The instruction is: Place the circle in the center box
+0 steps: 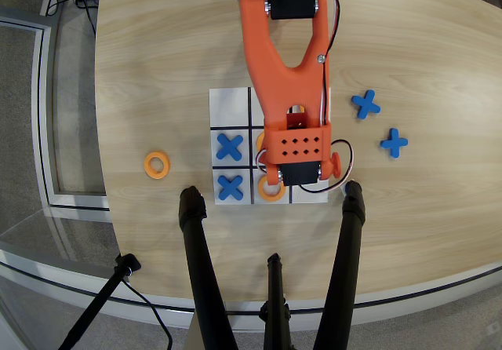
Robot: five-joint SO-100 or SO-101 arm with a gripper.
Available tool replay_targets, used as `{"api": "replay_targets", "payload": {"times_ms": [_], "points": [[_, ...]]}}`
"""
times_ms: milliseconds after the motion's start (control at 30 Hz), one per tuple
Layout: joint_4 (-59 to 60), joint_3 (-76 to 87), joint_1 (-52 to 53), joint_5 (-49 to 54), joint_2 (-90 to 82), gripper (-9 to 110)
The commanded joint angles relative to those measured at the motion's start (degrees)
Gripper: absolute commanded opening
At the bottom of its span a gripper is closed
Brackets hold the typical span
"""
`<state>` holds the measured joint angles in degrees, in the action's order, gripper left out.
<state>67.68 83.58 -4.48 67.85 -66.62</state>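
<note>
Black tripod legs [200,271] rise nearest the lens, at the worktop's [423,60] near edge. Beyond them the orange arm [286,67] hangs over the grid board [229,107], hiding the center box. A ring [271,191] peeks out beneath the wrist in the near-middle square, just nearward of center; another ring [156,164] lies near the left edge. The jaws are hidden, so I cannot tell their state.

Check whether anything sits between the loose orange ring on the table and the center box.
A blue cross lies in the square between the ring and the center box. The arm hangs over that box and hides most of it. An orange sliver shows at the box's left edge.
</note>
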Motion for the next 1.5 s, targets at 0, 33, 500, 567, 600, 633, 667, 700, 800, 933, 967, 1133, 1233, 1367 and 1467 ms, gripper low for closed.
{"api": "replay_targets", "payload": {"times_ms": [0,33,500,567,600,633,667,700,800,933,967,1133,1233,1367,1467], "points": [[-0.26,-1.58,0.18,-0.26,0.18,0],[-0.26,-1.76,0.26,-0.26,0.35,0],[-1.14,-3.16,0.53,-0.26,1.67,0],[-1.14,-3.34,0.7,-0.26,1.76,0],[-1.14,-3.52,0.7,-0.26,1.85,0],[-1.14,-3.87,0.7,-0.26,1.93,0],[-1.05,-4.04,0.7,-0.26,2.02,0],[-0.88,-4.13,0.79,-0.26,2.02,0],[-0.35,-4.22,0.97,-0.09,1.67,4],[1.23,-4.48,1.49,0.26,0.79,6],[1.76,-4.57,1.58,0.26,0.53,7],[2.99,-5.71,2.55,0.44,-1.32,9],[4.22,-6.68,3.08,0.44,-3.43,9],[7.82,-7.82,3.52,0.53,-8.17,9],[11.25,-7.47,4.13,0.7,-13.8,9]]}}
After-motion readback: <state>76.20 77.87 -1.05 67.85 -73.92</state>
